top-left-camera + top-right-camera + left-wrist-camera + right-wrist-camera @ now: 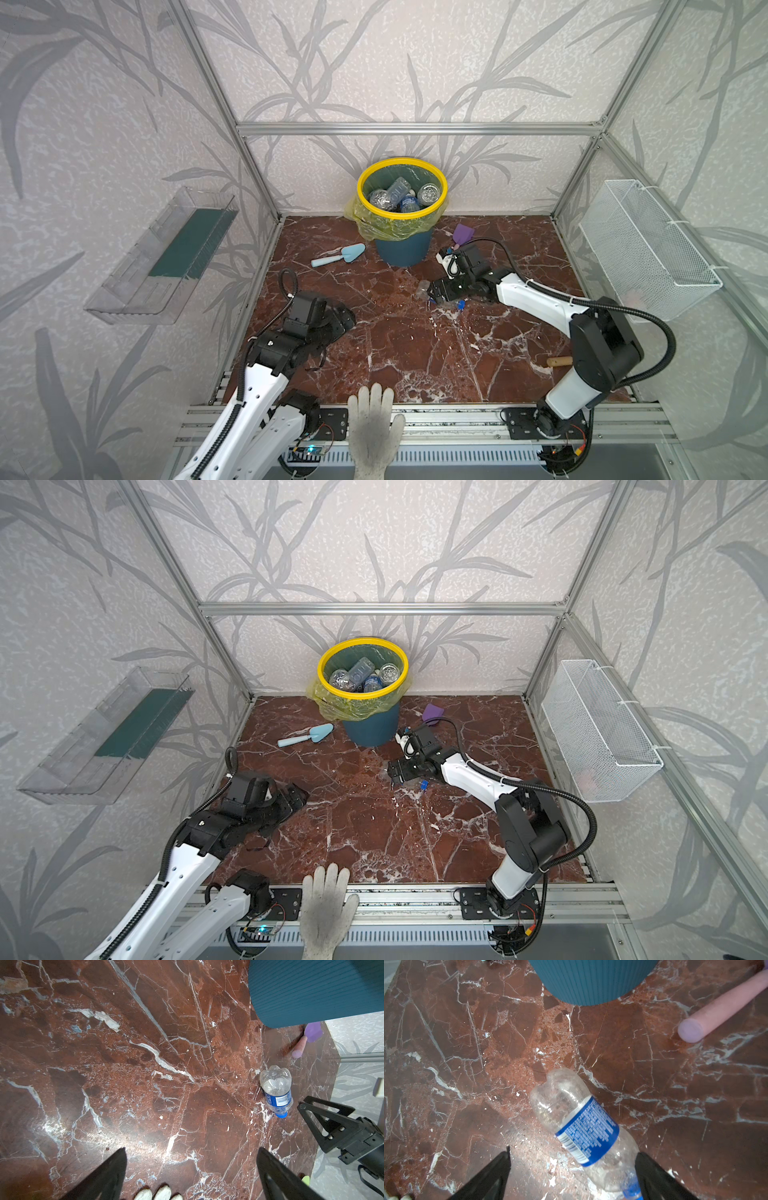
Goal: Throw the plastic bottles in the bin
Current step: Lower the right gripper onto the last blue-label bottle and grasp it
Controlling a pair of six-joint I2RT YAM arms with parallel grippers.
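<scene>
A clear plastic bottle with a blue label lies on its side on the marble tabletop, near the front of the bin, its base pointing towards the bin. More bottles lie inside the bin, which stands against the back wall. The right end effector sits low over the lying bottle, jaws spread wide on either side of its capped neck. The left end effector hangs wide open and empty over bare tabletop, well apart from the bottle.
</scene>
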